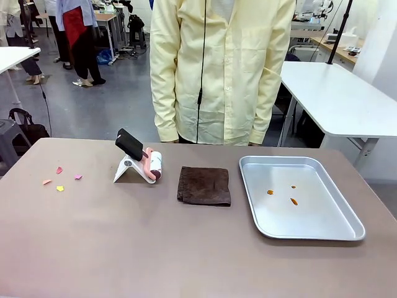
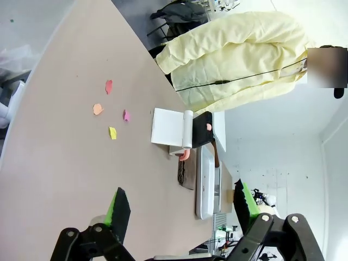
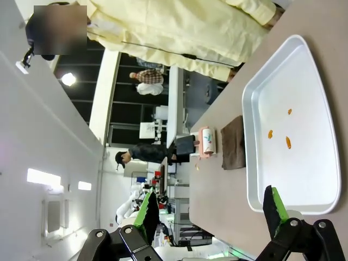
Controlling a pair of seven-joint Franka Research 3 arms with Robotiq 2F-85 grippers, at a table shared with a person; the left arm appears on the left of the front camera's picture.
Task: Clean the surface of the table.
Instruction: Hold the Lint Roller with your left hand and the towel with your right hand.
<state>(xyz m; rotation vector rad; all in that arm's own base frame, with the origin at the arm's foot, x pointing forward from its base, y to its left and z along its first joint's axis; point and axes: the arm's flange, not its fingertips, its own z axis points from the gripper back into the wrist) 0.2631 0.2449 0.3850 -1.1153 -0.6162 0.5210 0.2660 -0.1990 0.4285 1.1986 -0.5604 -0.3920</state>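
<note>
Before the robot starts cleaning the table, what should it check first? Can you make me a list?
1. Left pincer open and holding nothing: ok.
2. Right pincer open and holding nothing: ok.
3. Dark brown folded cloth lying flat and free on the brown-grey table: ok.
4. Pink-handled lint roller resting on its white stand: ok.
5. Table top clean: not ok, small coloured paper scraps lie on its left part.
6. Person in the pale yellow coat stands behind the far edge, nothing reaching over the table: ok.

Gripper (image 2: 179, 193) spread wide over table (image 2: 54, 163); coloured scraps (image 2: 98, 109) ahead.
</note>
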